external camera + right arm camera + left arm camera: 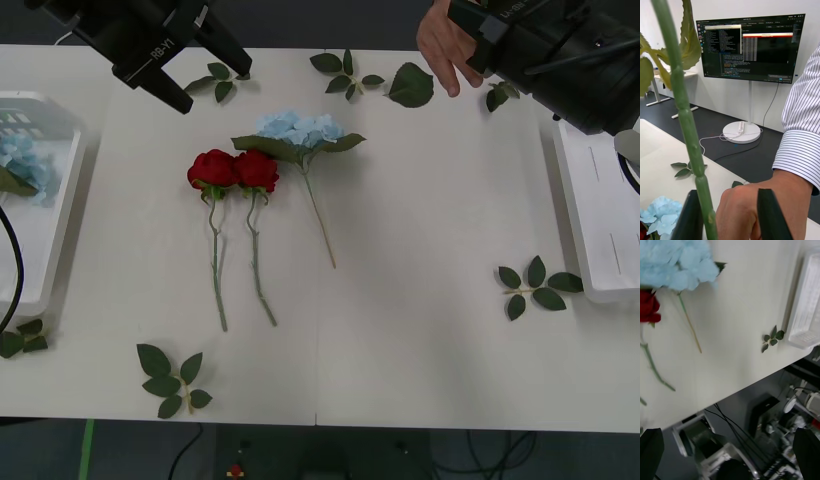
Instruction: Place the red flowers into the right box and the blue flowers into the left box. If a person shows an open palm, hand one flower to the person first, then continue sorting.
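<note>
My right gripper [728, 191] is raised at the table's far right edge, opening around a thick green flower stem [685, 123] with serrated leaves; its bloom is hidden. The person's hand [445, 45] is just beyond the fingertips, in a striped sleeve [801, 131]. Two red flowers [235, 170] lie side by side mid-table, with a blue flower [300, 128] just behind them. Another blue flower [20, 160] lies in the left box [60, 200]. The right box [600, 230] sits at the right edge. My left gripper [729, 431] hovers open above the far left of the table.
Loose green leaf sprigs lie scattered: front left [170, 380], near the right box [535, 285], along the far edge [345, 70] and by the left box [20, 340]. The right arm [560, 50] overhangs the far right corner.
</note>
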You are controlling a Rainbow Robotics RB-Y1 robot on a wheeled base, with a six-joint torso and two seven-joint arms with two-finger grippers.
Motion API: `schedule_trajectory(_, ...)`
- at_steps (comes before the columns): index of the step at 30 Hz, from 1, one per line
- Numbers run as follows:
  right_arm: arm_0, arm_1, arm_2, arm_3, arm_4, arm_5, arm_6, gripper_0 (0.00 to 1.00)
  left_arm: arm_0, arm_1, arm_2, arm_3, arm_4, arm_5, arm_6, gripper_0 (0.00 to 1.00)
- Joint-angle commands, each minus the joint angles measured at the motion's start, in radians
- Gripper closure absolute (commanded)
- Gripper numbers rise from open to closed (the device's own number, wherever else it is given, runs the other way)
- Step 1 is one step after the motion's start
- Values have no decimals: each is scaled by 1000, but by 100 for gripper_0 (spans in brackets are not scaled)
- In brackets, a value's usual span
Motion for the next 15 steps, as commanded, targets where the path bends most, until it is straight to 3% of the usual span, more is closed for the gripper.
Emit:
schedule_trajectory(1,2,-9,-21,-10,-10,-16,39,0,-75,75,-146,-8,19,16,296,0)
schedule_trajectory(10,2,-3,-21,-10,-10,-17,39,0,-64,139,-387,-7,106,-122,388,0)
schedule_trajectory(15,2,-3,-21,-10,-10,-19,39,0,-49,150,-407,-8,132,-166,382,0)
